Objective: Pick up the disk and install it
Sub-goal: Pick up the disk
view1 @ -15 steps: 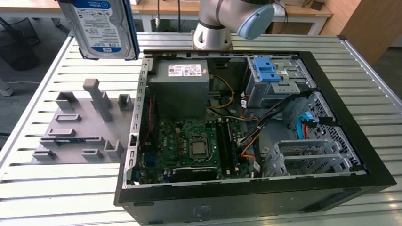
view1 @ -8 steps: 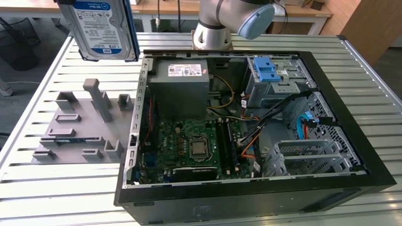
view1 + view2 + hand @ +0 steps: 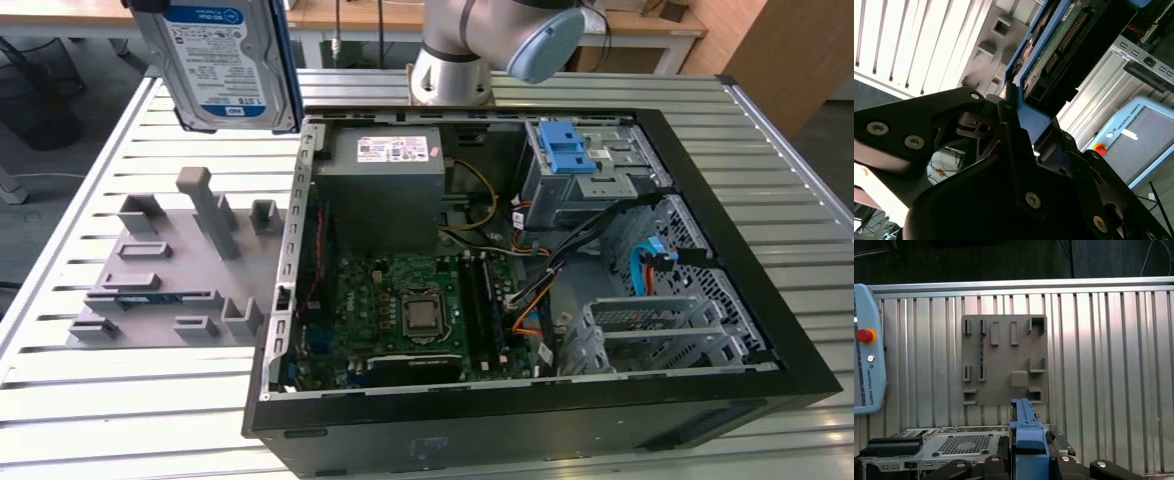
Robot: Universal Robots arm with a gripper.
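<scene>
The disk, silver with a white-and-blue label and a blue rail frame, hangs upright in the air. It is over the slatted table at the exterior view's far left, above the grey fixture plate. In the second wrist view my gripper is shut on the disk's blue frame, and the green circuit-board side faces the camera. In the first wrist view the blue rail sticks out from between the black fingers. The open computer case lies to the exterior view's right of the disk.
Inside the case are a grey power-supply box, a motherboard, loose cables and a metal drive cage with a light-blue latch. The arm's base stands behind the case. A teach pendant lies beside the table.
</scene>
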